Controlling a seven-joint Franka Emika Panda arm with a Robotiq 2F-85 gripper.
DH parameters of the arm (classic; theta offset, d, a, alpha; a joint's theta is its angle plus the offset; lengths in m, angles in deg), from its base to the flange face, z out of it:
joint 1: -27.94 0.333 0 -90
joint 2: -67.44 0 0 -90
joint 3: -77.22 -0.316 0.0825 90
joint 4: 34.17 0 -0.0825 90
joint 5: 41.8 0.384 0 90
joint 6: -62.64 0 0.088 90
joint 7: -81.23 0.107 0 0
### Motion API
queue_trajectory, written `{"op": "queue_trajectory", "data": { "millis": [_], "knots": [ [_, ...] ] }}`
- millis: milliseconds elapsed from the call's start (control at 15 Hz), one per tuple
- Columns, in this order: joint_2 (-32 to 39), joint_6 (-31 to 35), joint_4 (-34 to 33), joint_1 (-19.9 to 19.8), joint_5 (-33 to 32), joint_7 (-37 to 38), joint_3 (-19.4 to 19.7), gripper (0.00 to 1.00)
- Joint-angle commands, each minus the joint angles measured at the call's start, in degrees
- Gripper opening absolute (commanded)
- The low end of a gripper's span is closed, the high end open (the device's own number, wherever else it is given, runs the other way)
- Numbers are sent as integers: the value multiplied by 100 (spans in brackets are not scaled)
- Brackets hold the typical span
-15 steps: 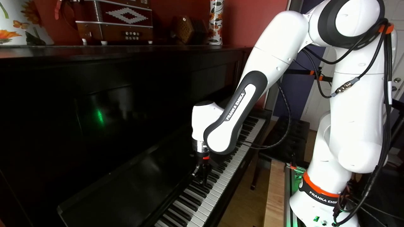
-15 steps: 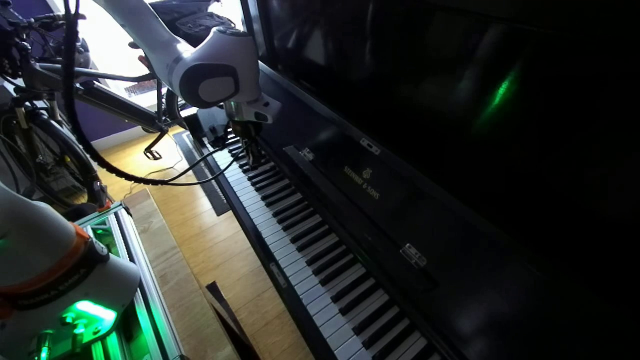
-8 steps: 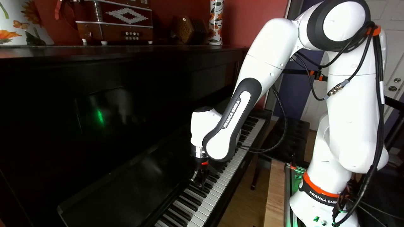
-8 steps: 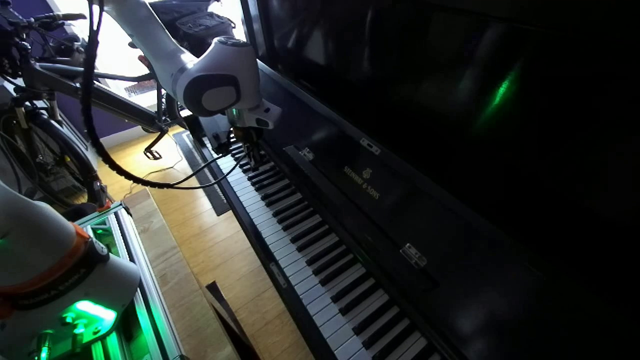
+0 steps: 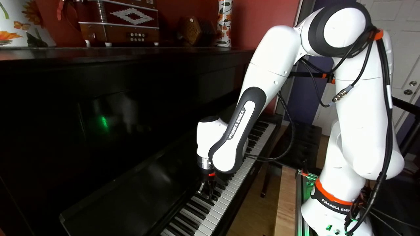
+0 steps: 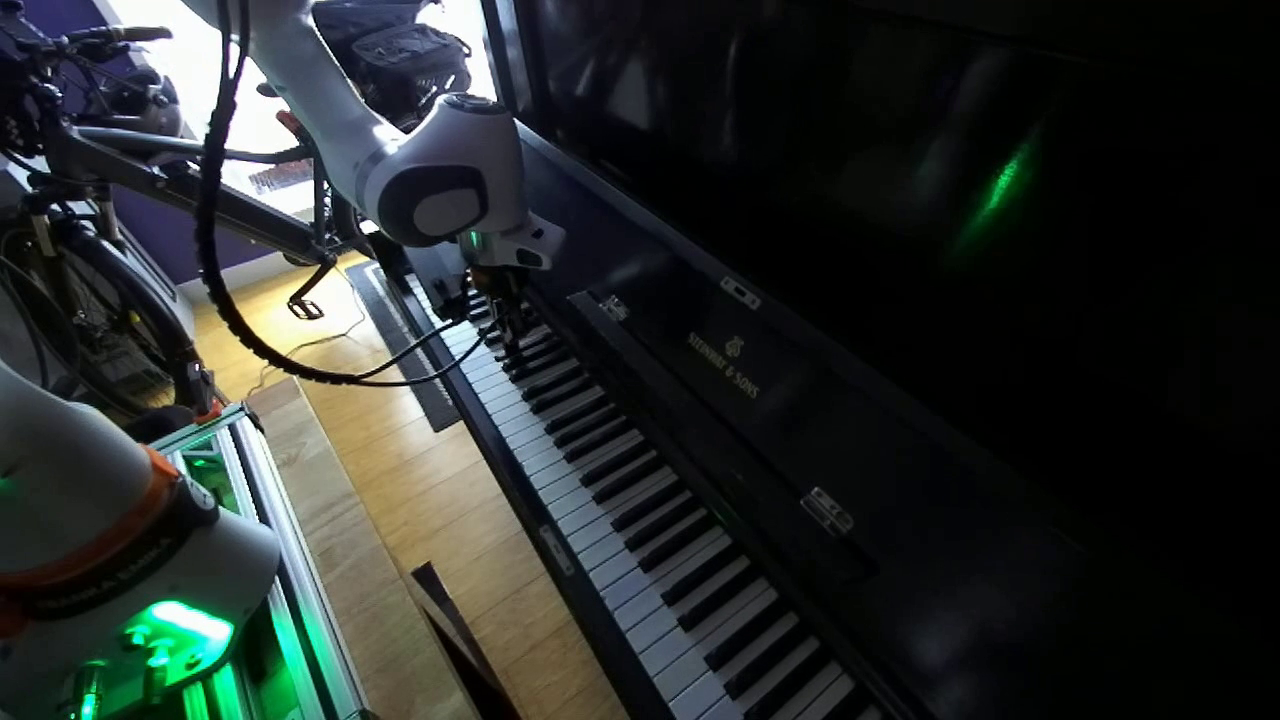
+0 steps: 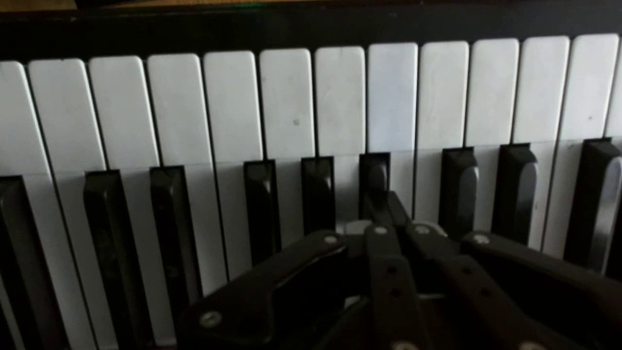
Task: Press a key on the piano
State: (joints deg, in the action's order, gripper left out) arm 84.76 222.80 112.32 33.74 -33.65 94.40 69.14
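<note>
I see a light wooden floor (image 6: 408,470) carrying a dark, pale-striped mat (image 6: 388,312); in an exterior view, a black tufted bench (image 5: 305,141) stands on it too.

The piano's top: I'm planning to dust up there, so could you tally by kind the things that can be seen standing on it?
Accordion: 1
Small concertina-like instrument: 1
White floral-print pieces: 2, a wide one and a slim one
Total seen on the piano: 4
</note>
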Motion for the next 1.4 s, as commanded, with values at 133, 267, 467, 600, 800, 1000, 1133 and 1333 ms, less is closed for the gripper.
{"op": "queue_trajectory", "data": {
  "millis": [133,267,467,600,800,1000,1133,1333],
  "knots": [
    [280,169,-125,80,-6,-132,69,0],
    [165,133,-76,84,2,-126,65,0],
    [-157,33,55,108,-9,-72,74,0],
    [-359,-33,120,142,-46,-18,100,0],
    [-684,-161,202,143,-9,-32,66,0],
    [-1034,-334,305,128,53,-92,10,34],
    [-1298,-546,366,113,140,-149,-40,47],
    [-1786,-1029,436,125,138,-97,-30,69]
  ]
}}
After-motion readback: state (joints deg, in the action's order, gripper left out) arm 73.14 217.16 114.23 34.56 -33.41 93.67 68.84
